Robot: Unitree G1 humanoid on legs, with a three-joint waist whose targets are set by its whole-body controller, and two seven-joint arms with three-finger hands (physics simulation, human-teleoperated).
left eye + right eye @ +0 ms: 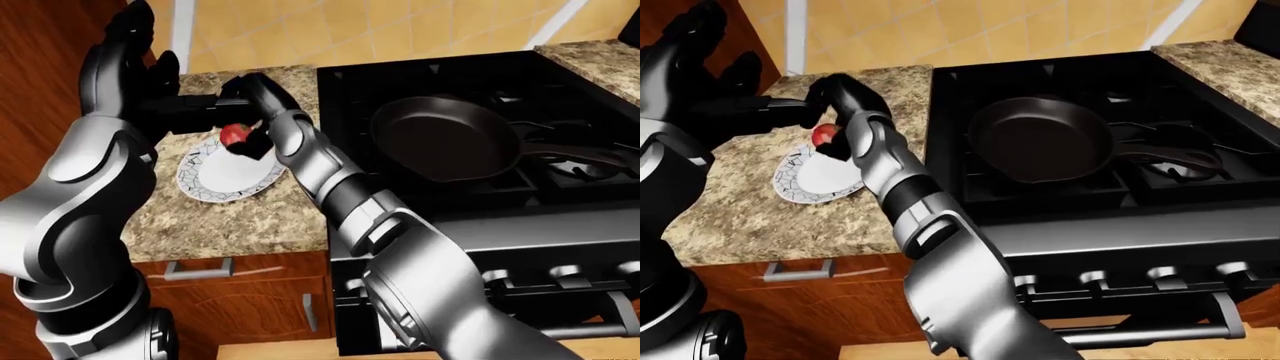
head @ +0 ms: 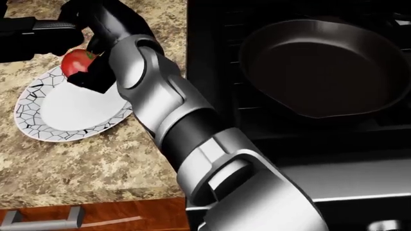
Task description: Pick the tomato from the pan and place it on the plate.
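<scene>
The right hand (image 2: 90, 57) holds the tomato (image 2: 77, 61) in its fingers over the upper rim of the plate (image 2: 45, 130), near the counter (image 1: 220, 217) edge beside the stove (image 1: 1090, 217). The pan (image 1: 1040, 142) stands free. The eye views show the left hand (image 1: 125, 60), raised with fingers spread wide.

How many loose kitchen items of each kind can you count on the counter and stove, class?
Tomato: 1, red, held in the right robot hand over the plate
Plate: 1, white with a cracked-pattern rim, on the granite counter
Pan: 1, black, empty, on the stove
Total: 3
</scene>
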